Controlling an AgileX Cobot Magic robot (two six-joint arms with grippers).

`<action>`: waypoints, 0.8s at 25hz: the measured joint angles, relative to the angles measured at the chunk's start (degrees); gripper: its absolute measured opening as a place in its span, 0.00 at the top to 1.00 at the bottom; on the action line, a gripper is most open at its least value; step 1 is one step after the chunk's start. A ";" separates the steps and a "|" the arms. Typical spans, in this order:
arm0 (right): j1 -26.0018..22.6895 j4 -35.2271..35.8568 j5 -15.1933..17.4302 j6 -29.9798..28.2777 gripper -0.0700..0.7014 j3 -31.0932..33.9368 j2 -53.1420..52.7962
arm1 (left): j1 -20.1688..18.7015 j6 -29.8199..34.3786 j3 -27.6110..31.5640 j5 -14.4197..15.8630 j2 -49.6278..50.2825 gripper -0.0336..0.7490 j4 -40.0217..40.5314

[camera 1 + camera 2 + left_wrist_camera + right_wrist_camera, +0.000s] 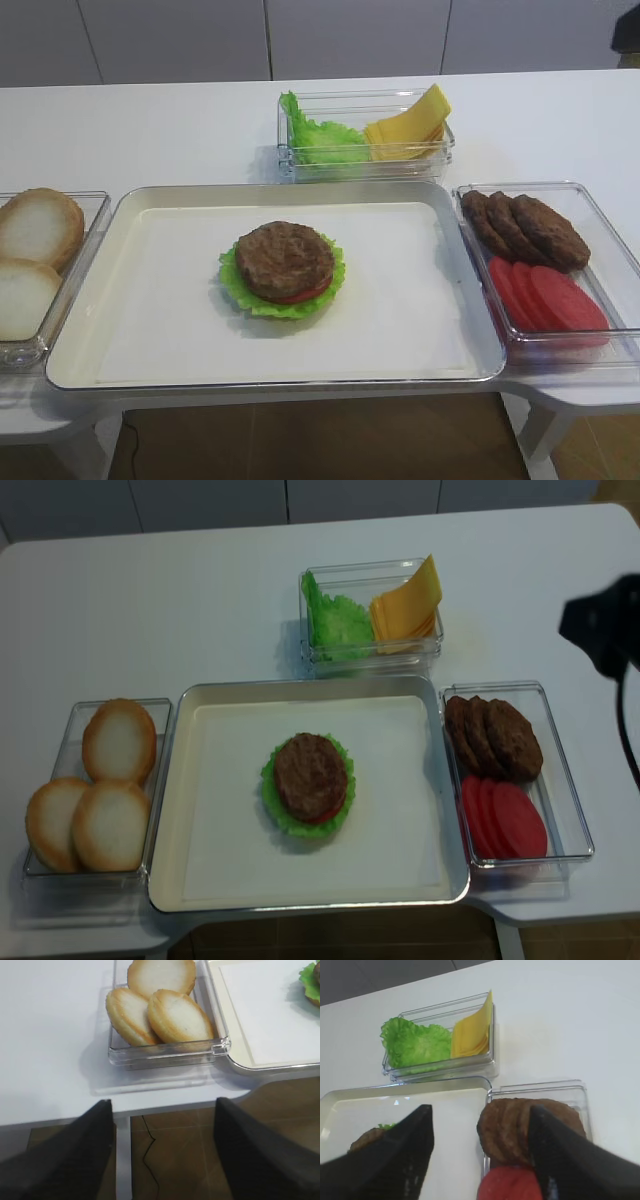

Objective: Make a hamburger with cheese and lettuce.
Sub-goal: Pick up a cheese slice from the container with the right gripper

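Observation:
The hamburger [285, 265] sits in the middle of the metal tray [130, 205], a brown patty on top, red tomato under it and a frilly lettuce rim. The cheese is out of view as a single slice; a pile of yellow slices [410, 128] leans in the back box beside loose lettuce [320, 140]. My right gripper [481, 1110] is open and empty, high above the table's right side; its fingers hide most of the hamburger [367, 1137]. My left gripper [163, 1105] is open and empty off the table's front left edge, over the floor.
A clear box [165, 1055] left of the tray holds three bun halves [175, 1015]. The clear box [600, 215] on the right holds overlapping patties [525, 225] and tomato slices [545, 295]. The right arm's dark body [600, 630] hangs over the table's right side.

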 joint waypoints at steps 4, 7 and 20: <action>0.00 1.50 0.00 -2.56 0.33 -6.86 9.77 | 0.00 0.00 0.00 0.00 0.00 0.36 0.00; 0.00 1.72 0.00 -3.95 0.33 -13.23 17.73 | 0.00 0.00 0.00 0.00 0.00 0.36 0.00; 0.00 10.61 10.07 -10.41 0.33 -47.98 54.79 | 0.00 0.00 0.00 0.00 0.00 0.36 0.00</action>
